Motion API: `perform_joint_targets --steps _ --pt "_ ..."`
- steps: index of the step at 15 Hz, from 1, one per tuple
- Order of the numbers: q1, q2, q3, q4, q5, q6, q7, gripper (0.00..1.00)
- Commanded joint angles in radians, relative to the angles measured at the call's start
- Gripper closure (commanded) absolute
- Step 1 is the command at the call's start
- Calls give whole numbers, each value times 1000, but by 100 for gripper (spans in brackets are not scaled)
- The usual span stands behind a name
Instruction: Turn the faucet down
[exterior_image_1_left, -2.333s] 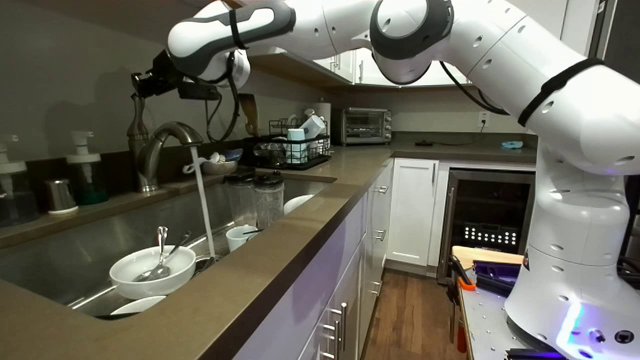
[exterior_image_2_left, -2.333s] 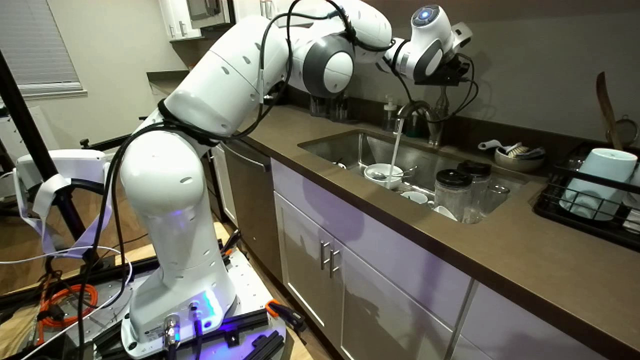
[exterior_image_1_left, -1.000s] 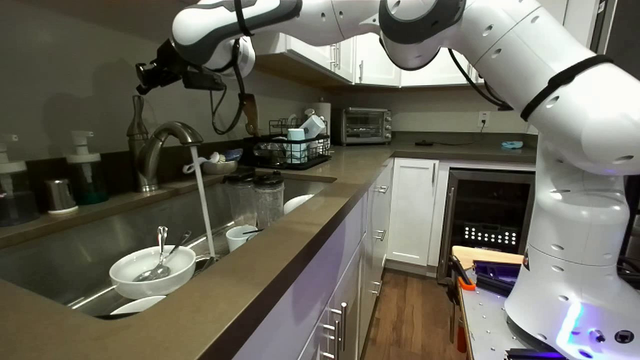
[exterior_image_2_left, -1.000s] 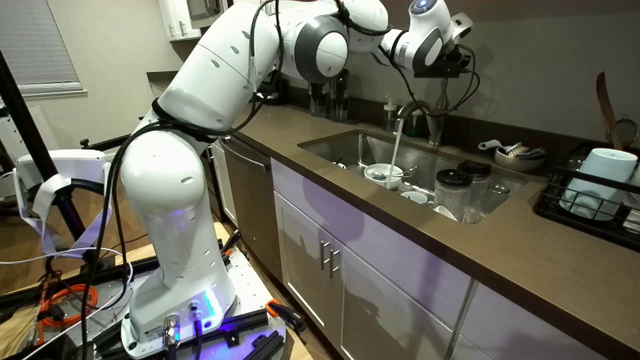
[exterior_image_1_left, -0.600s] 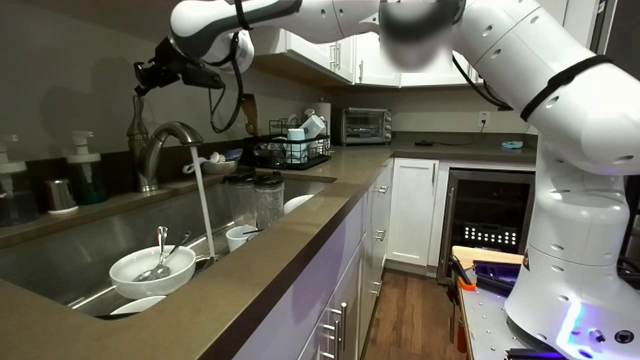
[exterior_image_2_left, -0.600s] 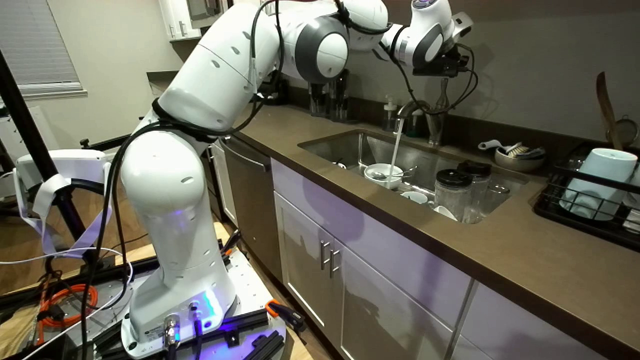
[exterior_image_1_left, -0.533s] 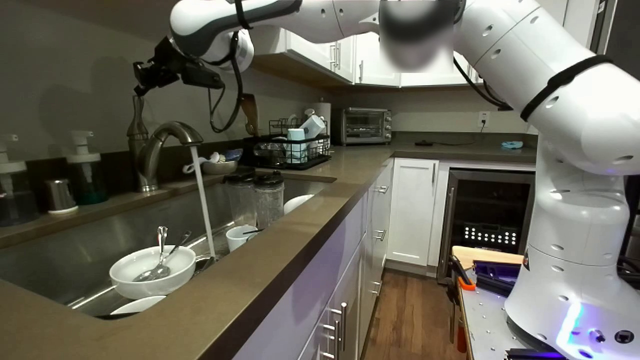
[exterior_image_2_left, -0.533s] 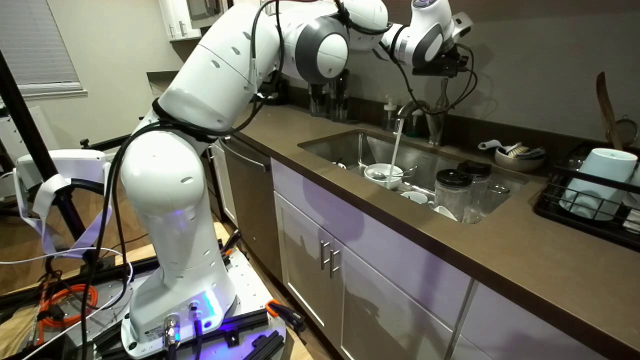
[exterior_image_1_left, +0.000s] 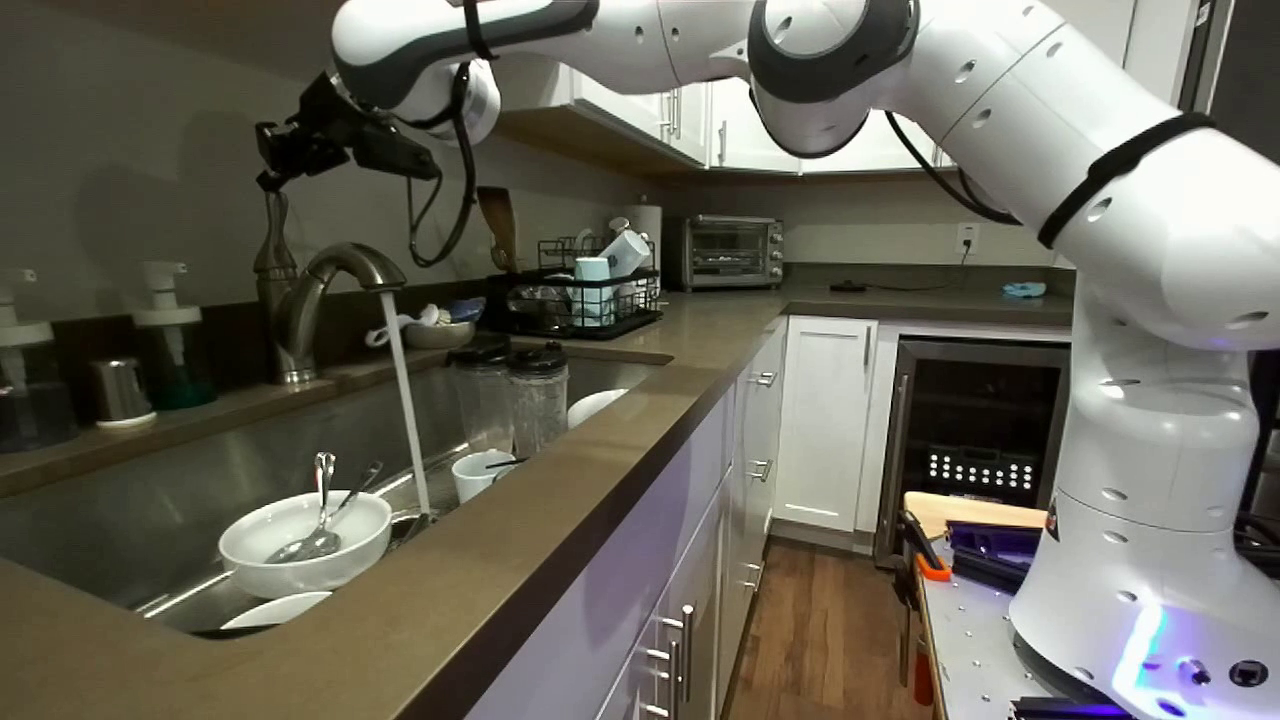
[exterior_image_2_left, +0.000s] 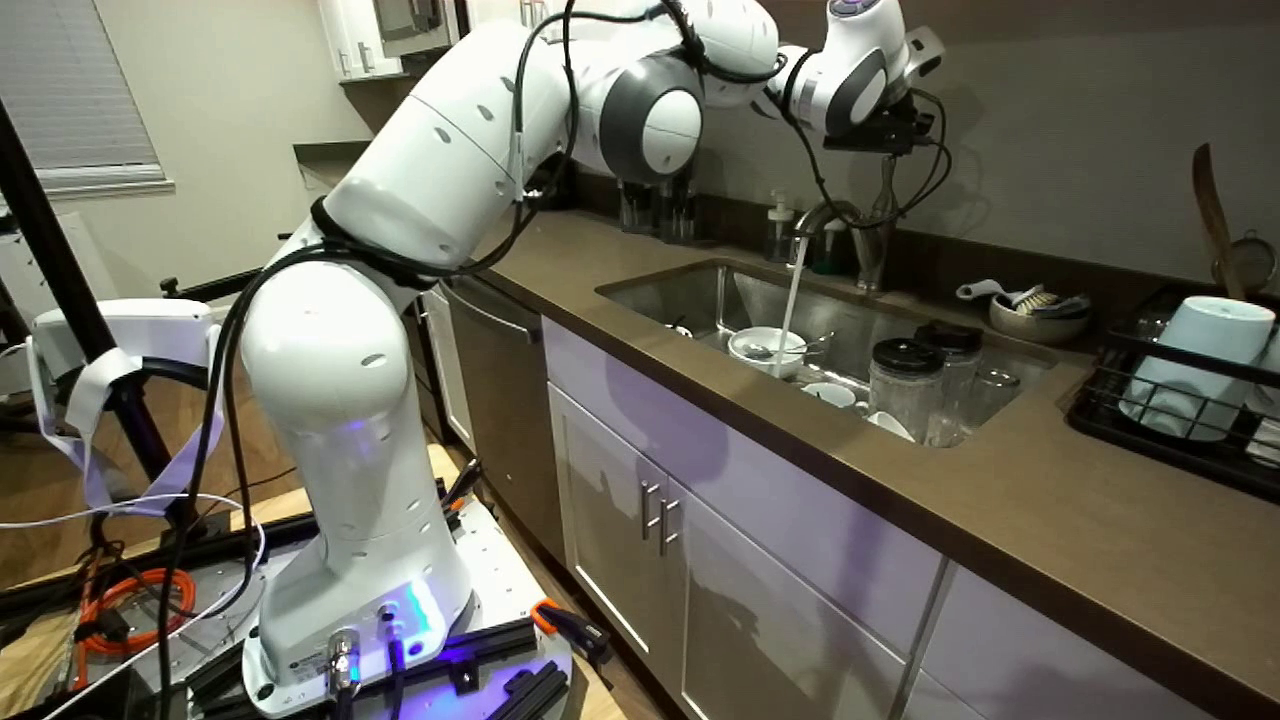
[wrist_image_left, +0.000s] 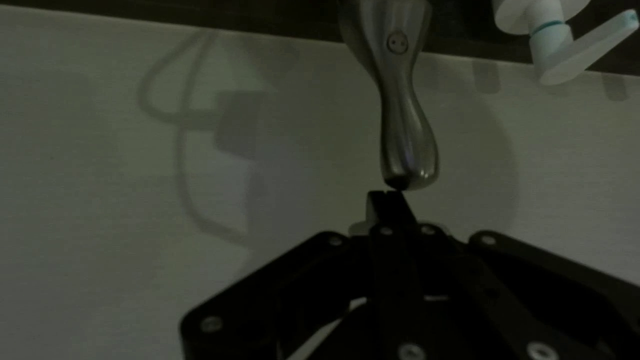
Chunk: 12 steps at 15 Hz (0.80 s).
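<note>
Black two-finger gripper (wrist_image_left: 385, 194): pinched closed, empty.
Upright brushed-steel lever (exterior_image_1_left: 275, 240): just beneath, contact unclear; likely stiff, smooth, slippery; best pressed at its bulbous tip.
Brushed-steel gooseneck faucet (exterior_image_1_left: 298, 315): behind the stainless-steel sink (exterior_image_1_left: 200, 460), running; presumably firmly mounted.

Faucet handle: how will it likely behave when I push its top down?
Likely rigid: the handle looks all metal. Probably slippery: its rounded end is glossy, so the shut pincer could slide off. The faucet seems unlikely to tip, its base seated on the counter.
</note>
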Motion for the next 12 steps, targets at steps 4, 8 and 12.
perform_joint_targets --steps 4,8,12 --pt "-11 72 39 119 13 -68 -38 98" --pt "-10 80 35 139 5 -103 -30 98" --pt "-17 61 40 131 9 -165 -34 98"
